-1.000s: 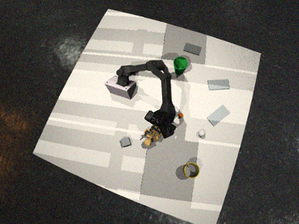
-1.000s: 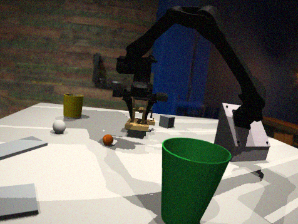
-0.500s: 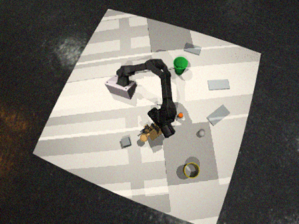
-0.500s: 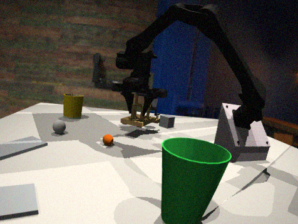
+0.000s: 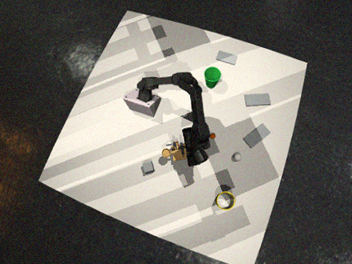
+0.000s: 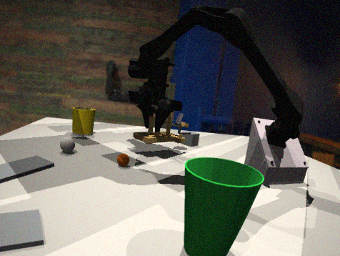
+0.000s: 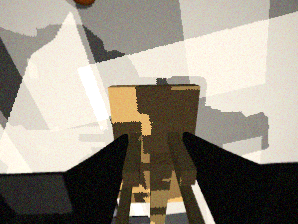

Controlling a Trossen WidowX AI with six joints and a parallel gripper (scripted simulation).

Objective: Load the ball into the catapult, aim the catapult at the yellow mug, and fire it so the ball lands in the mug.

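Hand (image 6: 159, 114) is clamped on the two uprights of the wooden catapult (image 6: 159, 136), which I judge I'm holding so I can turn it toward the yellow mug (image 6: 83, 121). It appears lifted slightly off the desk (image 6: 89, 200), near the middle. From above, its long axis runs roughly sideways, cup end away from the arm, not yet at the mug. The orange ball (image 6: 123, 159) lies unloaded nearby.

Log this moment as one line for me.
gripper: shut on catapult uprights, lifted off table | orange ball: on table, not loaded | yellow mug: upright, empty
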